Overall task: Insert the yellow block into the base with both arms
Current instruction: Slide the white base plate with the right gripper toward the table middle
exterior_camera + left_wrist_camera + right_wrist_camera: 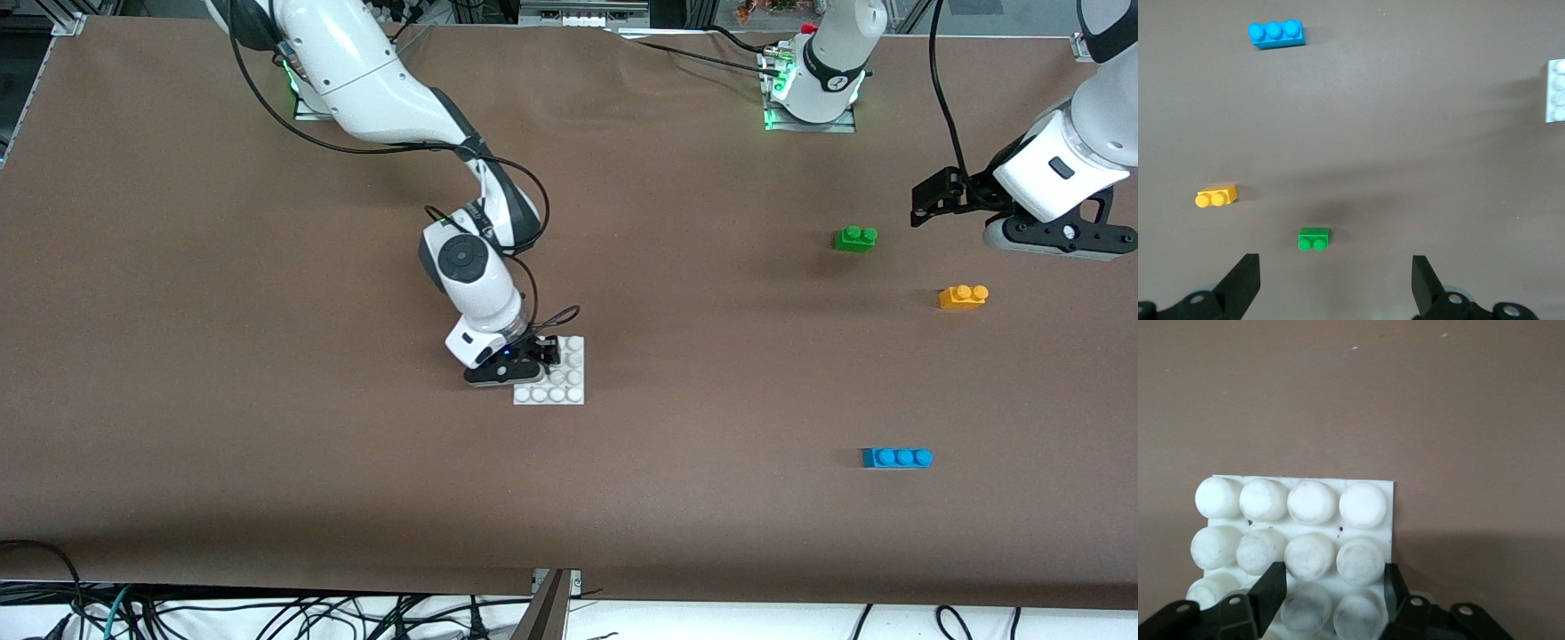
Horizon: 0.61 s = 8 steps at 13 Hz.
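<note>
Lying nearest the front camera is a long blue three-stud plastic brick (897,457), untouched. From the right gripper (536,354) outward: its fingers are pinching studs of the flat white square studded base (562,388), moving it across the table. Fingers spread, the left gripper (932,200) is hovering beside a green two-stud brick (855,238); the small orange-yellow two-stud block (963,296) is lying slightly nearer, not yet gripped.
</note>
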Each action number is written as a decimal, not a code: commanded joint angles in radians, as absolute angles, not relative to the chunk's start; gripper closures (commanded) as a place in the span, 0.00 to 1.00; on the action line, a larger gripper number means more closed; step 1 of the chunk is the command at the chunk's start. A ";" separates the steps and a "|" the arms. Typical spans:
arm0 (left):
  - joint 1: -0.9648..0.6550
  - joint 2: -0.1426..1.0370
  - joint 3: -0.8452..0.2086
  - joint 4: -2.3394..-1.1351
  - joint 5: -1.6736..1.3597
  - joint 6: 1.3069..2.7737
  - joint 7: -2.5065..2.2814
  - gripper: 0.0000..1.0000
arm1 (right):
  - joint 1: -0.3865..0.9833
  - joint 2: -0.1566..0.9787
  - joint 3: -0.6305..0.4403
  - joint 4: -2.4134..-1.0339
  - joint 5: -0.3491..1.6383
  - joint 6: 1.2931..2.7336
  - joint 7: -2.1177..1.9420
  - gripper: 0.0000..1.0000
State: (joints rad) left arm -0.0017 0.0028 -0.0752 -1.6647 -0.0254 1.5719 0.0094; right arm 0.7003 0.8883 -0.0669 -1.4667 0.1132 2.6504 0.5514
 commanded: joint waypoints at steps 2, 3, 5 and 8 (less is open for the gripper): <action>0.002 0.015 -0.075 -1.632 -0.048 1.549 0.003 0.00 | 0.813 1.012 -0.126 -1.316 0.135 2.623 0.676 0.34; 0.000 0.015 -0.075 -1.632 -0.048 1.549 0.003 0.00 | 0.840 1.028 -0.141 -1.287 0.146 2.611 0.699 0.34; 0.000 0.015 -0.077 -1.632 -0.048 1.551 0.003 0.00 | 0.871 1.042 -0.153 -1.263 0.149 2.603 0.716 0.34; 0.002 0.015 -0.077 -1.632 -0.048 1.549 0.005 0.00 | 0.911 1.069 -0.167 -1.210 0.155 2.603 0.762 0.34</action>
State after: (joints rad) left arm -0.0017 0.0028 -0.0752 -1.6644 -0.0254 1.5718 0.0094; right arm 0.8820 1.0034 -0.1535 -1.2812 0.1224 2.6182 0.7352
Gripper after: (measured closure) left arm 0.000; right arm 0.339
